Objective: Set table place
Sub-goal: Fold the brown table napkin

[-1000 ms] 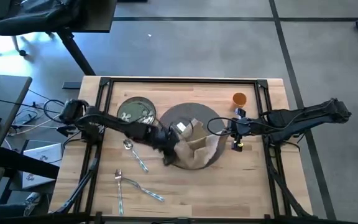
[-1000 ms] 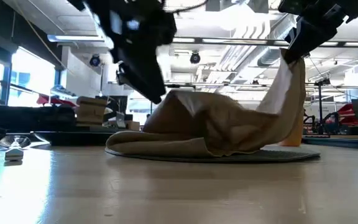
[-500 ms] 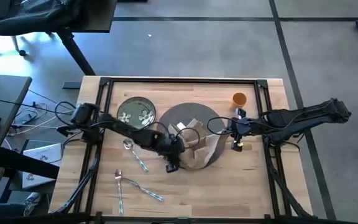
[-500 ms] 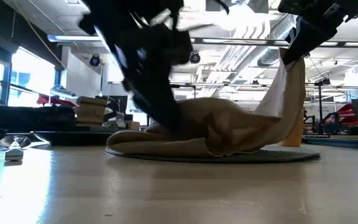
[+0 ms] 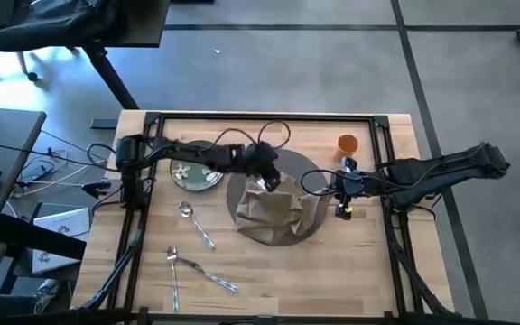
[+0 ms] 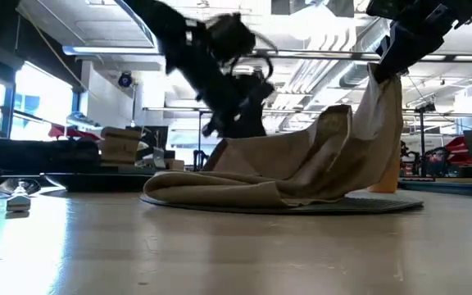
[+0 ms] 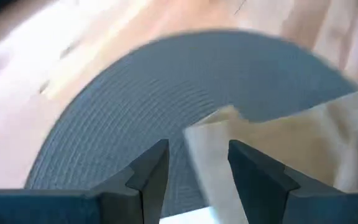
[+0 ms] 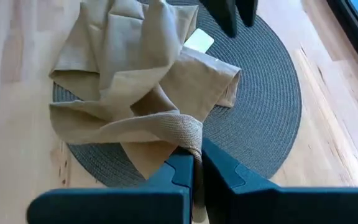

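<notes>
On the butcher-block table (image 5: 368, 271), a beige napkin (image 5: 278, 209) lies crumpled over the round grey mat (image 5: 242, 185), covering most of its middle and near part. The right gripper (image 8: 197, 168) is clenched on one edge of the cloth at the mat's right side and holds it lifted; in the low view that edge rises in a peak to the fingers (image 6: 383, 65) while the rest sags onto the mat. The left gripper (image 7: 194, 165) hangs over the mat's far part with its fingers parted; a napkin corner and a white tag lie between them in the wrist view, but whether they touch the cloth cannot be told.

The green floral plate (image 5: 197, 171) sits left of the mat, partly hidden under the left arm. The orange cup (image 5: 348, 143) stands at the far right, apart from the mat; in the low view it is mostly hidden behind the raised cloth. The cutlery (image 5: 197, 262) lies scattered on the near left of the table; which piece is which is hard to make out.
</notes>
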